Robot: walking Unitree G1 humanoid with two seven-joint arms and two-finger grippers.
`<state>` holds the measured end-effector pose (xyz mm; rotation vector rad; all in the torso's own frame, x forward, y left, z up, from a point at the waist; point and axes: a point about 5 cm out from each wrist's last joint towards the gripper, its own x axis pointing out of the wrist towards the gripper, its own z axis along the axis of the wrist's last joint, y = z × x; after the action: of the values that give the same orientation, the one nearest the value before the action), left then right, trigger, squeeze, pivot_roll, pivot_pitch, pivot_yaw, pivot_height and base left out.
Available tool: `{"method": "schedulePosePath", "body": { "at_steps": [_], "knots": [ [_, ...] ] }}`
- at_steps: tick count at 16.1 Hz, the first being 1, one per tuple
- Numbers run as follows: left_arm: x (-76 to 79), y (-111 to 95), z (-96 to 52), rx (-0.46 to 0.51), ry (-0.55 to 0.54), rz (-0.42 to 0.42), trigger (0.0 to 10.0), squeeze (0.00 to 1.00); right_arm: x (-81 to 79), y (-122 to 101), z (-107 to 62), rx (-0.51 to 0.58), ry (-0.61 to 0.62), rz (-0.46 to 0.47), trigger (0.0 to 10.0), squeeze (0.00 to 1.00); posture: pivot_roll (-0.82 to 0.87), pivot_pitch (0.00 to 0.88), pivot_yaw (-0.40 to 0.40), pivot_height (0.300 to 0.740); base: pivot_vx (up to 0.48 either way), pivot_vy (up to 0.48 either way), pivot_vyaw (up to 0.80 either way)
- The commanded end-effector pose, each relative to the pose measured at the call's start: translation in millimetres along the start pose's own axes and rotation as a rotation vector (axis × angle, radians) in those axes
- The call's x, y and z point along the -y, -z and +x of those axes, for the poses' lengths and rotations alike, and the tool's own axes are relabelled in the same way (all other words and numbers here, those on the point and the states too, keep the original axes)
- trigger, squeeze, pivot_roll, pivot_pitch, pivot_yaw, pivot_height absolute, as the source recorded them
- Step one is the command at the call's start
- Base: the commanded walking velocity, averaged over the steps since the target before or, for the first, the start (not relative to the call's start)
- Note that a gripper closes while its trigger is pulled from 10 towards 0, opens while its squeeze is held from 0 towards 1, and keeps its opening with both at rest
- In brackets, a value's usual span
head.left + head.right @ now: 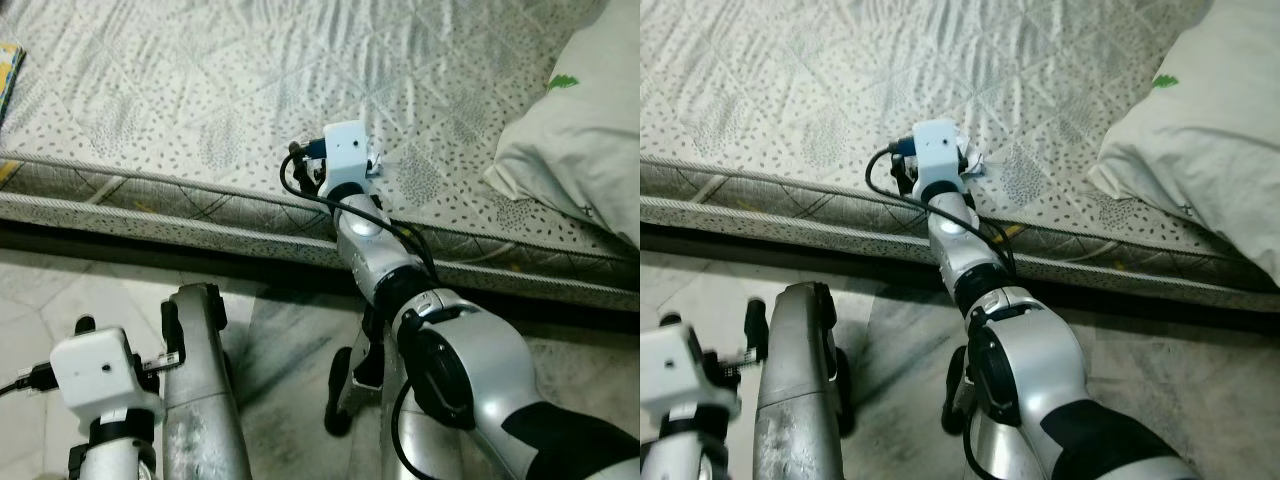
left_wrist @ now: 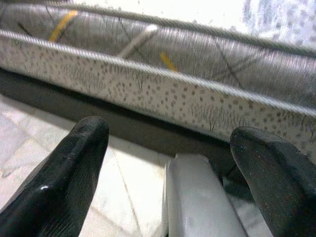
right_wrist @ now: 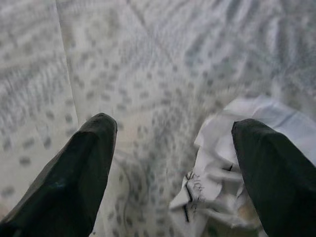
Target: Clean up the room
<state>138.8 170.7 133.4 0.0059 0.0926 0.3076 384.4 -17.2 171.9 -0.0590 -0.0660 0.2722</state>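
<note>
The crumpled paper (image 3: 232,182) lies on the bed (image 1: 200,90), near its edge. The right gripper (image 3: 173,163) hangs over it, fingers wide apart, nothing picked up yet. The left gripper (image 2: 170,168), also apart, waits beside the bed.

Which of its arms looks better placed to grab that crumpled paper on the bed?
The right. Its tool hangs open over the spotted grey mattress, beside the crumpled white paper. The left tool is low, by the mattress's side above the floor.
</note>
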Motion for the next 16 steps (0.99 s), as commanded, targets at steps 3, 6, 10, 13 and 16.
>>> {"method": "schedulePosePath", "body": {
  "at_steps": [3, 6, 10, 13, 16],
  "knots": [
    [-1.6, 1.2, -12.4, -0.042, -0.019, 0.011, 10.0, 0.0, -14.1, 11.7, -4.8, -0.056, 0.016, -0.037, 10.0, 0.0, 0.34, 0.5, -0.086, 0.532, 0.0, 0.0, 0.0],
    [-1.3, -2.7, -18.1, -0.053, -0.018, 0.013, 10.0, 0.0, -9.3, 4.5, -1.3, -0.048, 0.088, -0.062, 10.0, 0.0, 0.35, 0.522, -0.077, 0.532, 0.0, 0.0, 0.0],
    [0.2, -2.1, -24.8, -0.078, -0.019, 0.014, 10.0, 0.0, 9.0, 13.2, -2.7, -0.108, 0.194, -0.151, 0.0, 0.0, 0.34, 0.539, -0.078, 0.532, 0.0, 0.0, 0.0],
    [3.1, 0.6, -25.9, -0.095, -0.013, 0.008, 10.0, 0.0, 14.1, 24.0, -7.0, -0.143, 0.202, -0.145, 0.0, 0.0, 0.34, 0.537, -0.083, 0.532, 0.0, 0.0, 0.0],
    [4.1, 2.0, -21.9, -0.093, -0.007, 0.007, 10.0, 0.0, 14.4, 36.8, -12.9, -0.178, 0.189, -0.146, 0.0, 0.0, 0.33, 0.526, -0.084, 0.532, 0.0, 0.0, 0.0]
  ]
}}
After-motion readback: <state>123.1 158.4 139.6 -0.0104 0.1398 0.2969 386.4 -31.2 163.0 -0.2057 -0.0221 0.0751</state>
